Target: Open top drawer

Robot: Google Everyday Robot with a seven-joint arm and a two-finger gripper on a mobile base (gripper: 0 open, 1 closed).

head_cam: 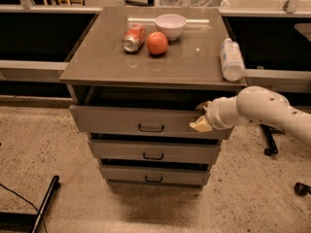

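The top drawer (121, 120) is the wide grey-beige front just under the cabinet top, with a small dark loop handle (151, 128) at its centre. It stands a little way out, with a dark gap above its front. My gripper (201, 118), on the white arm coming in from the right, is at the right end of the drawer front, against its upper edge and well right of the handle. Whether it grips the panel does not show.
Two more drawers (153, 151) sit below. On the cabinet top (97, 67) are a soda can (134, 37), an orange fruit (157, 42), a white bowl (170, 25) and a lying plastic bottle (231, 59). A dark pole (44, 203) lies on the floor at left, and a chair base (268, 144) is at right.
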